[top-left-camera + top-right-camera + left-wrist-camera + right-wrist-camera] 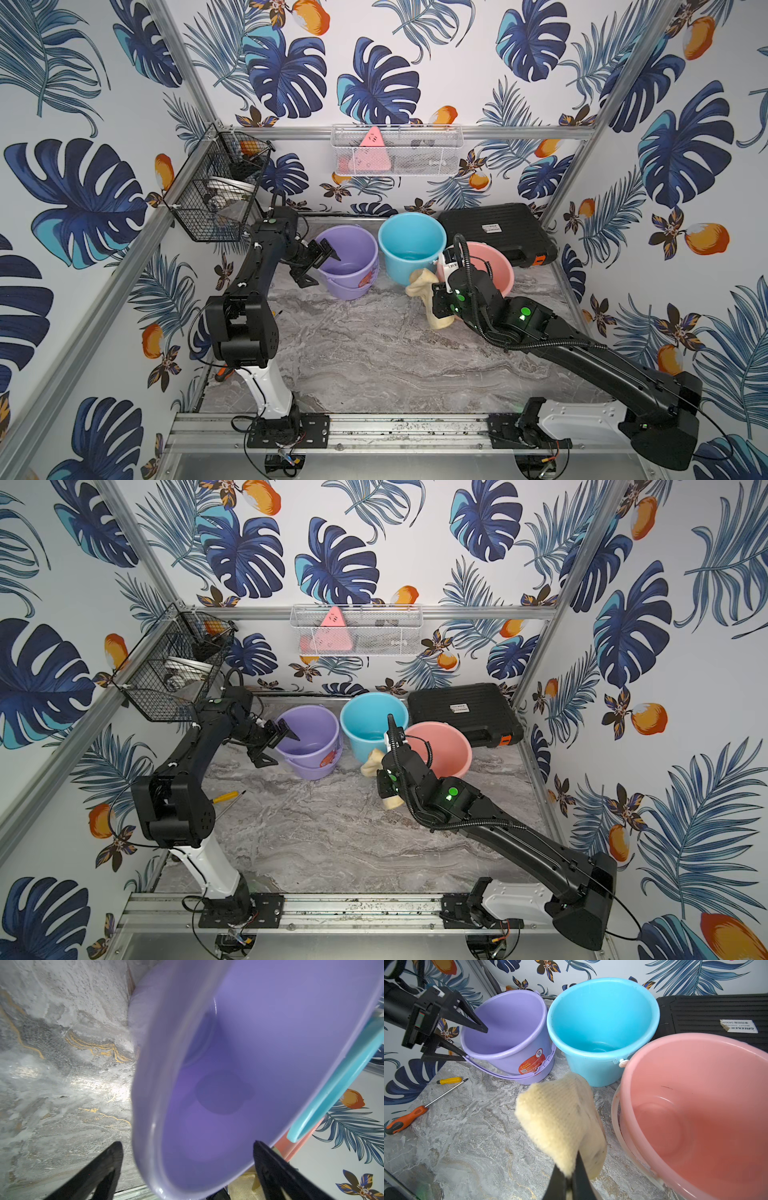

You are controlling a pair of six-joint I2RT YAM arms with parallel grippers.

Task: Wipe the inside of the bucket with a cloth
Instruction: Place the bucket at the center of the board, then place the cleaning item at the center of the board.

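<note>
Three buckets stand at the back of the table: a purple bucket (pixel 353 245) (pixel 512 1022), a blue bucket (pixel 411 237) and a pink bucket (pixel 496 266). My left gripper (pixel 322 270) (pixel 187 1145) is open and straddles the purple bucket's (pixel 249 1043) near-left rim, one finger inside and one outside, with gaps on both sides. My right gripper (pixel 569 1165) (pixel 436 299) is shut on the pale tan-yellow cloth (pixel 558 1113) (pixel 424 282). It holds the cloth off the table in front of the blue bucket (pixel 602 1012) and beside the pink bucket (pixel 695 1095).
A black case (pixel 494 232) lies behind the pink bucket. A yellow screwdriver (pixel 448 1080) and an orange-handled screwdriver (pixel 406 1119) lie on the marble table near the left wall. A black wire basket (pixel 216 195) and a white mesh basket (pixel 395 151) hang on the walls.
</note>
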